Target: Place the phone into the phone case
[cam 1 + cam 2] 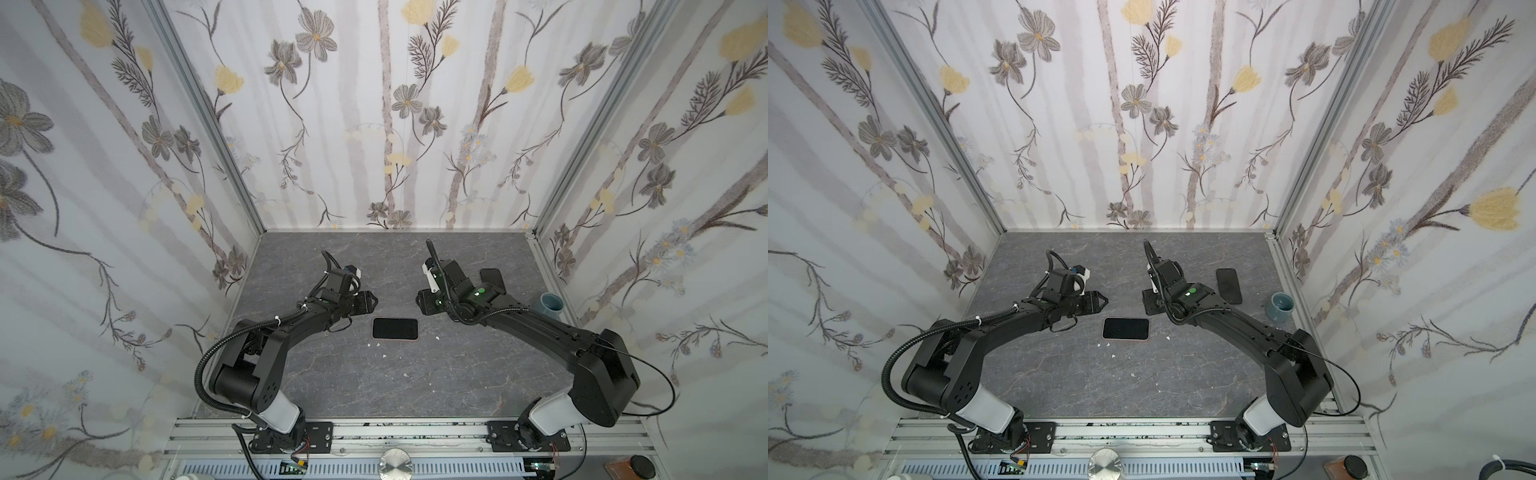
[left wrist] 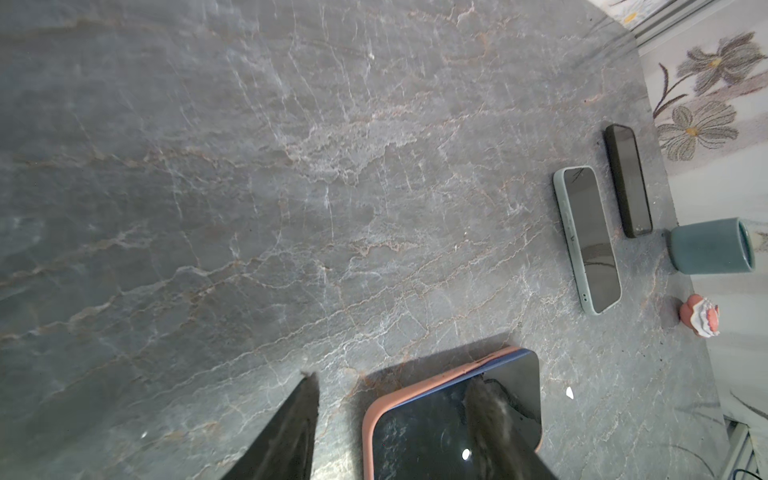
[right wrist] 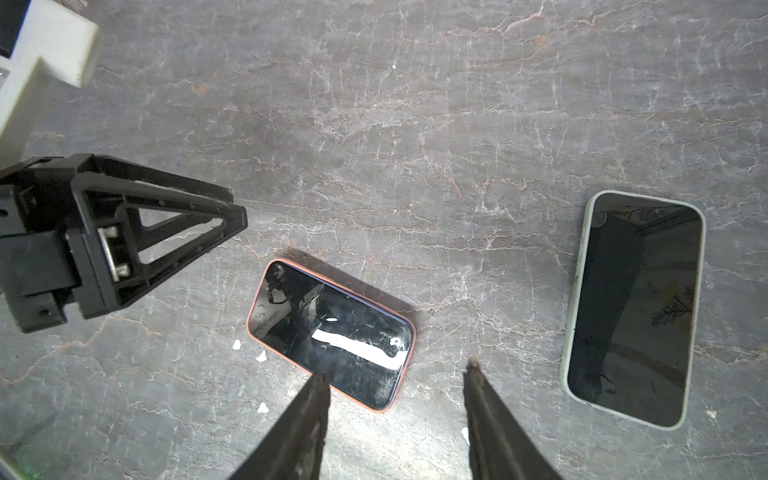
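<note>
1. The right gripper (image 3: 395,370) stands with its jaws apart and nothing between them. It hangs just off one end of the phone (image 3: 332,332).
2. The left gripper (image 2: 390,378) is likewise spread and empty. It sits near the phone's opposite end, and the right wrist view shows it clear of the glass.
3. The phone lies flat and screen up on the table (image 3: 415,124), between the two tools. It sits inside the pink phone case (image 2: 367,432), whose rim shows around its edges.
4. With an empty tool at each end, the seating looks done or nearly done. In the left wrist view a bluish edge of the phone shows along the rim at one corner, so that corner may not be fully down. I cannot tell for certain. A press there would settle it.
5. A few white crumbs (image 3: 237,344) lie on the table just beside the case.
6. Further out, well apart on the right side, lie a mint-cased phone (image 3: 631,307) and a dark phone (image 2: 627,180). A blue-grey cup (image 2: 710,245) and a small pink figurine (image 2: 700,313) stand there too, probably parked out of the working middle.
</note>
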You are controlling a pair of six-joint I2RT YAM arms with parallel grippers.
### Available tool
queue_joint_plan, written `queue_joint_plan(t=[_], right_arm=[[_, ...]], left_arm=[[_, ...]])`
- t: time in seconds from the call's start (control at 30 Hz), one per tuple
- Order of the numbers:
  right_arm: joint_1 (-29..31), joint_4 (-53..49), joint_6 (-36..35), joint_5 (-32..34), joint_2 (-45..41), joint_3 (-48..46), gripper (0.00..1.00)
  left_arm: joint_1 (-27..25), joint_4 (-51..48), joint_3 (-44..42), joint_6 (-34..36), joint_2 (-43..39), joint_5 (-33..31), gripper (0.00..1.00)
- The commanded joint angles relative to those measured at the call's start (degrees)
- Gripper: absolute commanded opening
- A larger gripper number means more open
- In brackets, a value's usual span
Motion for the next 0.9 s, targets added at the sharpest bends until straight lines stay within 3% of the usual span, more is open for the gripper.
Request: queue_joint_plan(t=[0.0, 0.23, 0.7, 0.87], right_arm=[[-0.1, -1.6, -1.1, -2.1, 2.1, 2.1, 0.52], [-0.1, -1.3, -1.0, -7.6, 9.1, 4.0, 0.36], [-0.6, -4.1, 0.4, -8.6, 16.6, 5.6, 0.36], [-1.1, -4.3, 0.6, -9.5, 17.8, 5.8, 0.32]], left_arm=[[0.0, -1.7, 0.5, -1.9, 0.7, 2.6, 0.55], [0.1, -2.3, -1.4, -1.7, -0.1, 2.2, 0.45], [0.0, -2.3, -1.6, -1.7, 1.6, 4.1, 0.45], [-0.2, -2.3, -1.6, -1.8, 2.1, 4.5, 0.44]])
